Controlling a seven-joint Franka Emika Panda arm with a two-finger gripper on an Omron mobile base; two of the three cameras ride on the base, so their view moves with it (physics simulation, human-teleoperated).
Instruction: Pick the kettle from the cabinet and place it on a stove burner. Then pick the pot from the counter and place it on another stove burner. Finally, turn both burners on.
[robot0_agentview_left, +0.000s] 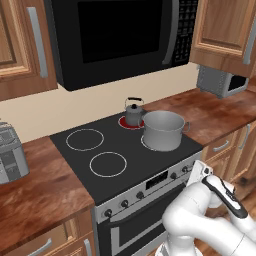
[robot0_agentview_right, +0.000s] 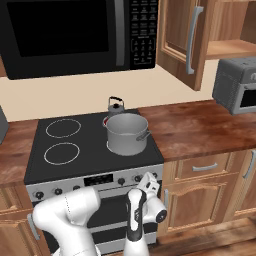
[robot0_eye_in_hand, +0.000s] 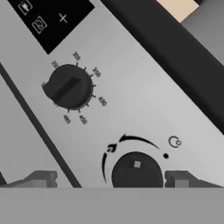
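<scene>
The small dark kettle (robot0_agentview_left: 133, 113) (robot0_agentview_right: 115, 107) stands on the back right burner (robot0_agentview_left: 123, 122), whose ring glows red. Just in front of it, the wide grey pot (robot0_agentview_left: 163, 130) (robot0_agentview_right: 126, 133) sits on the front right burner of the black cooktop (robot0_agentview_left: 75, 155). My gripper (robot0_agentview_left: 200, 171) (robot0_agentview_right: 149, 181) (robot0_eye_in_hand: 109, 180) is low at the right end of the stove's front panel. It is open, with its fingertips (robot0_eye_in_hand: 41, 179) standing on either side of a black knob (robot0_eye_in_hand: 137, 171). The cabinet (robot0_agentview_right: 186, 40) on the upper right has its door open over the counter (robot0_agentview_right: 200, 125).
A second black knob (robot0_eye_in_hand: 68, 86) with temperature numbers sits beside the framed one. The two left burner rings (robot0_agentview_left: 85, 139) (robot0_agentview_left: 108, 164) are bare. A microwave (robot0_agentview_left: 120, 35) hangs over the stove, a toaster (robot0_agentview_left: 10, 152) stands left, and a toaster oven (robot0_agentview_right: 240, 87) stands right.
</scene>
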